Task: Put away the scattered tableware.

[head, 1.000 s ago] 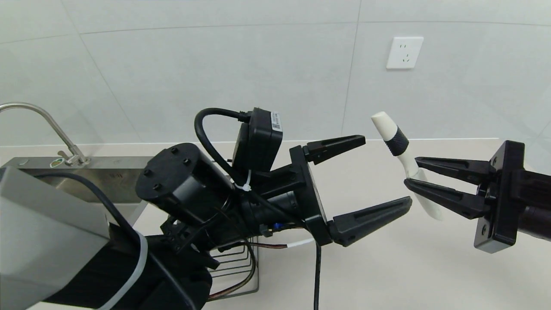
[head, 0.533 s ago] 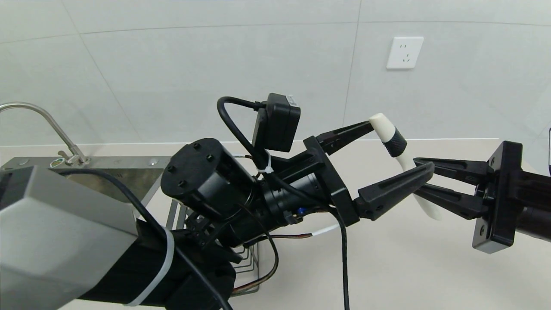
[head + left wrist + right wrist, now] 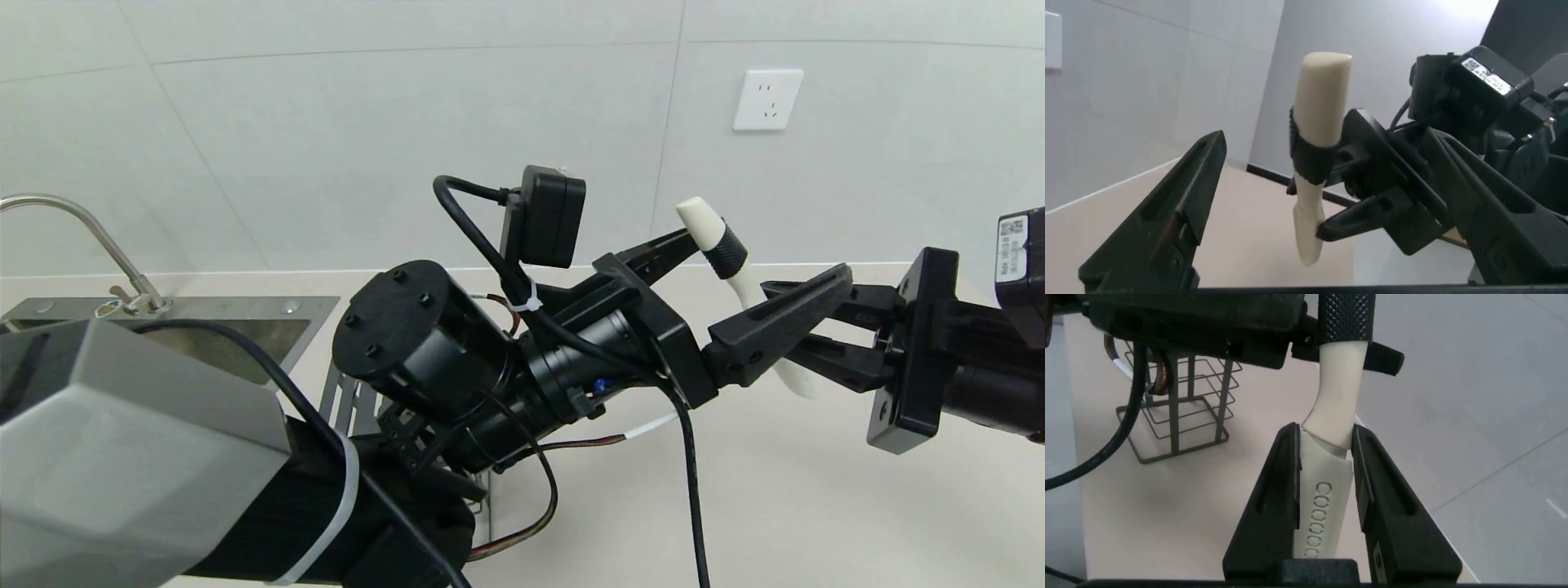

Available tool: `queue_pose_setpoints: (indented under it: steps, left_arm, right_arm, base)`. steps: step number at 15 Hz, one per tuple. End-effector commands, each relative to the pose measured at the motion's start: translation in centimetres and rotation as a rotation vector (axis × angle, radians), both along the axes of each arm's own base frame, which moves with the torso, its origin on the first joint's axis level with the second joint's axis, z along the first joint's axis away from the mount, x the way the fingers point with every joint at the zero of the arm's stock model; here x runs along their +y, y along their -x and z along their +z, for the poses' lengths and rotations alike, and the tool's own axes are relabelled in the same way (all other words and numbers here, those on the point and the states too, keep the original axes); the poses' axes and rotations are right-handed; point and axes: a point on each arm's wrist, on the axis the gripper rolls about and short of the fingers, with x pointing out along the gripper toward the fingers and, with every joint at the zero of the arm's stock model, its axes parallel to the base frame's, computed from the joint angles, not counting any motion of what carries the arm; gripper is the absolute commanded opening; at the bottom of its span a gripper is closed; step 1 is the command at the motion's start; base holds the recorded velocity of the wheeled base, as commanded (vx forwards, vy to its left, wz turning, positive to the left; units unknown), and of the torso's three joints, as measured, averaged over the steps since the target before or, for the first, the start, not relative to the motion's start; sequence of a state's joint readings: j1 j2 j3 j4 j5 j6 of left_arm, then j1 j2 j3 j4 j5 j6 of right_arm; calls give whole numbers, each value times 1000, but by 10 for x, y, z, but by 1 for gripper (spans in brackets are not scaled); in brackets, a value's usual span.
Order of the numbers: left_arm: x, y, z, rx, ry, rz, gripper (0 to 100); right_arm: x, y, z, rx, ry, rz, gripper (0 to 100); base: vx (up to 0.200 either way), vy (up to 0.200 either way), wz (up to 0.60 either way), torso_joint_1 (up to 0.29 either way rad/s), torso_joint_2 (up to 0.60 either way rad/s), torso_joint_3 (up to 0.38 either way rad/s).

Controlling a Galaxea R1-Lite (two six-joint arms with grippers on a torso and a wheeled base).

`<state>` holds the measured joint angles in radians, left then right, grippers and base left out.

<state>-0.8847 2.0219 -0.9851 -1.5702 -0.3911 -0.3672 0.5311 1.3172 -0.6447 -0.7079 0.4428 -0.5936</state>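
Observation:
A white utensil (image 3: 700,220) with a black knurled band on its handle stands tilted in the air above the counter. My right gripper (image 3: 775,318) is shut on its flat lower part, which carries a row of small holes (image 3: 1327,502). In the right wrist view, that gripper (image 3: 1325,433) pinches the blade from both sides. My left gripper (image 3: 766,257) is open, with one finger on each side of the handle. Its far finger (image 3: 653,253) lies close by the black band. The left wrist view shows the handle (image 3: 1319,122) upright between the two fingers.
A wire basket (image 3: 1180,408) stands on the beige counter (image 3: 816,506), partly hidden under my left arm. A steel sink (image 3: 204,314) with a curved faucet (image 3: 98,237) lies at the left. A wall socket (image 3: 767,100) sits on the tiled wall behind.
My left arm has moved right and up, bringing its open fingers around the utensil's handle. The right gripper, still holding the utensil, has shifted slightly left.

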Motion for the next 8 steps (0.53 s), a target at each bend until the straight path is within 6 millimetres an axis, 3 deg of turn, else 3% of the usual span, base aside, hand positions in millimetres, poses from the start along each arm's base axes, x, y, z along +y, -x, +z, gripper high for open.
queue_pose_setpoints:
  steps: [1, 8]
  left_arm:
    - [-1, 0, 3, -8, 11, -1, 100]
    - [0, -3, 11, -15, 41, 17, 100]
  right_arm:
    - [4, -4, -1, 8, 5, 5, 0]
    - [13, -15, 10, -20, -12, 13, 0]
  base:
    - [0, 0, 0, 0, 0, 0]
    - [0, 0, 0, 0, 0, 0]
